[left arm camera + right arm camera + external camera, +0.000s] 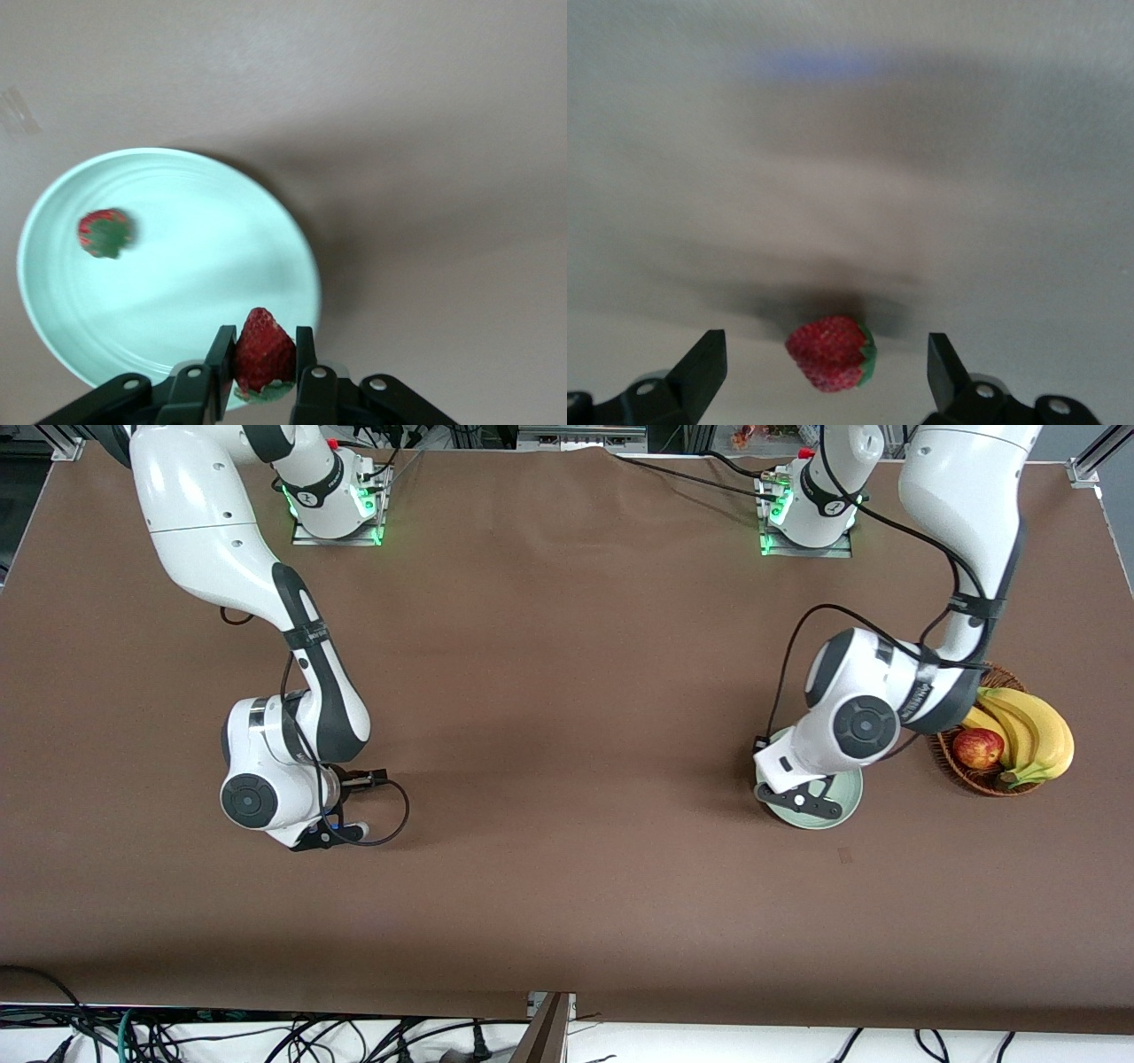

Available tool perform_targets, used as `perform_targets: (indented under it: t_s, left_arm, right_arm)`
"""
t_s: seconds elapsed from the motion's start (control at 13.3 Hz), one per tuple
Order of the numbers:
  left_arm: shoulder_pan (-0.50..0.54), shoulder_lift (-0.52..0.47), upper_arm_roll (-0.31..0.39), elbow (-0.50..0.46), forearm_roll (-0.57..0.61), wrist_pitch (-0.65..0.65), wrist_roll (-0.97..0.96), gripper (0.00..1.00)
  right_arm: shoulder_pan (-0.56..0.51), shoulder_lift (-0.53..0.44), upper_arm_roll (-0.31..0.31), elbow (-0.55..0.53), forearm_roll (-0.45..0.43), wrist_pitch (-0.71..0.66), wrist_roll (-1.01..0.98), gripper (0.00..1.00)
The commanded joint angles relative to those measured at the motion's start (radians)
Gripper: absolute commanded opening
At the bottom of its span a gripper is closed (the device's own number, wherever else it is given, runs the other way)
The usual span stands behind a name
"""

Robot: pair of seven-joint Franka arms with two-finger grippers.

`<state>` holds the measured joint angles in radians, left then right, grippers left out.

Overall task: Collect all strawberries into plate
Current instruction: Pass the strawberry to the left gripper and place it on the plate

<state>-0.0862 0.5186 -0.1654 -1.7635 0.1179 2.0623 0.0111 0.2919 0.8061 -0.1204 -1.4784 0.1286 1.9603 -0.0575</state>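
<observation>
My left gripper (800, 798) hangs over the pale mint-green plate (849, 794) at the left arm's end of the table. In the left wrist view it (263, 335) is shut on a red strawberry (263, 354) just above the plate's rim (297, 239). A second strawberry (105, 232) lies in the plate. My right gripper (335, 833) is low over the table at the right arm's end. In the right wrist view it (825, 347) is open, with the third strawberry (830, 352) lying on the table between its fingers, untouched. That berry is hidden in the front view.
A brown wicker basket (967, 778) stands beside the plate toward the left arm's end, holding bananas (1032, 731) and a red-yellow apple (977, 747). The brown table (567, 691) stretches between the arms.
</observation>
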Motion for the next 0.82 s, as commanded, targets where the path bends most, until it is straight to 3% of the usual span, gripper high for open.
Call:
perform_targets:
  t_s: [0.0, 0.07, 0.15, 0.22, 0.3, 0.53, 0.75]
  left_arm:
    - [0.048, 0.029, -0.012, -0.011, 0.022, 0.001, 0.11, 0.26]
    - [0.054, 0.038, -0.014, -0.026, 0.02, 0.027, 0.115, 0.32]
    - [0.054, 0.037, -0.016, -0.048, 0.019, 0.059, 0.113, 0.45]
    - [0.054, 0.037, -0.016, -0.05, 0.017, 0.064, 0.113, 0.82]
    - [0.055, 0.035, -0.016, -0.047, 0.013, 0.062, 0.115, 1.0]
    - [0.054, 0.034, -0.019, -0.04, 0.008, 0.058, 0.113, 1.0]
    - [0.054, 0.031, -0.02, -0.034, 0.006, 0.056, 0.109, 1.0]
  right_arm:
    - [0.006, -0.03, -0.005, -0.052, -0.012, 0.015, -0.025, 1.0]
    - [0.006, -0.03, -0.005, -0.056, -0.011, 0.014, -0.025, 0.98]
    - [0.007, -0.03, -0.005, -0.057, -0.012, 0.014, -0.025, 0.88]
    - [0.007, -0.03, -0.005, -0.057, -0.011, 0.014, -0.027, 0.71]
    - [0.007, -0.031, -0.005, -0.057, -0.011, 0.012, -0.027, 0.57]
    - [0.007, -0.031, -0.005, -0.057, -0.011, 0.005, -0.025, 0.29]
    - [0.007, -0.036, -0.004, -0.057, -0.009, 0.002, -0.021, 0.14]
